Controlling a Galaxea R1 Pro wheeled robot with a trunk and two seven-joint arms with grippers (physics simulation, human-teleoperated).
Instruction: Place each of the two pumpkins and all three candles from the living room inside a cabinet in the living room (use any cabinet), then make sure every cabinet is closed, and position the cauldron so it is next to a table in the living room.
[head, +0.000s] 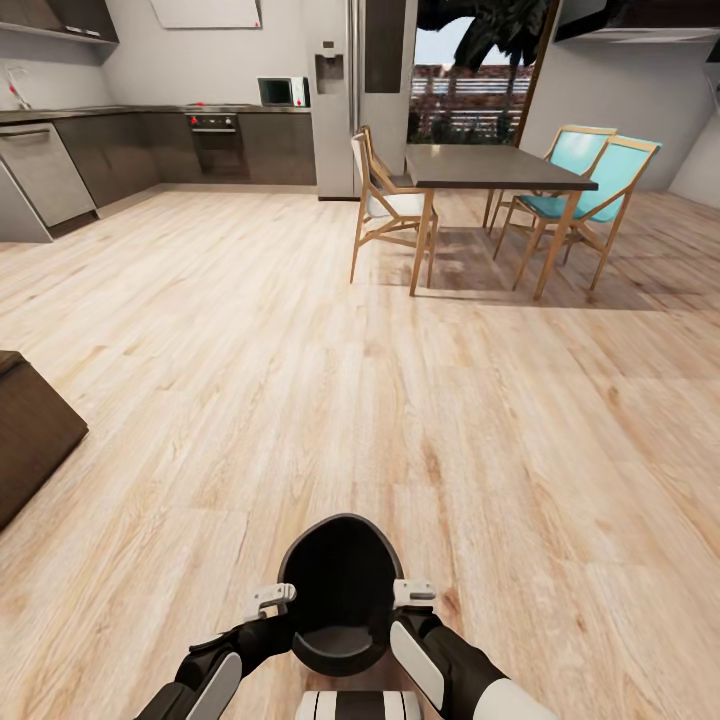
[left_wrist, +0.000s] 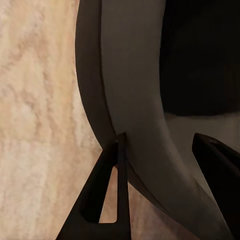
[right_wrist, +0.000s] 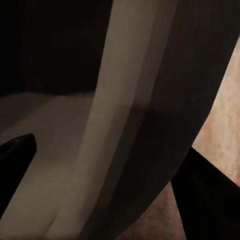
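You've got the small round matte-black cauldron (head: 340, 595) pinned between both arms, low in front of the trunk, mouth facing up and towards the head camera, over the pale wood plank floor (head: 300, 400). Going left to right: a dark-brown block of furniture (head: 30, 440) juts in at the floor's left edge (hard to say what it is from here). Your left gripper (left_wrist: 160, 160) straddles the cauldron's left rim, one finger outside the wall, one inside the mouth, clamped on it. Then the pot itself, then your right gripper (right_wrist: 100, 165) doing the same on the right rim, wall between its fingers. Far ahead to the right stands the dark-topped dining table (head: 495, 165) with wooden chairs (head: 385, 200).

To do this carry well, I'd say keep both arms locked at one spacing while the base rolls; let either grip slide and the rim could twist out. Steer wide of that dark block, and keep the pot level.
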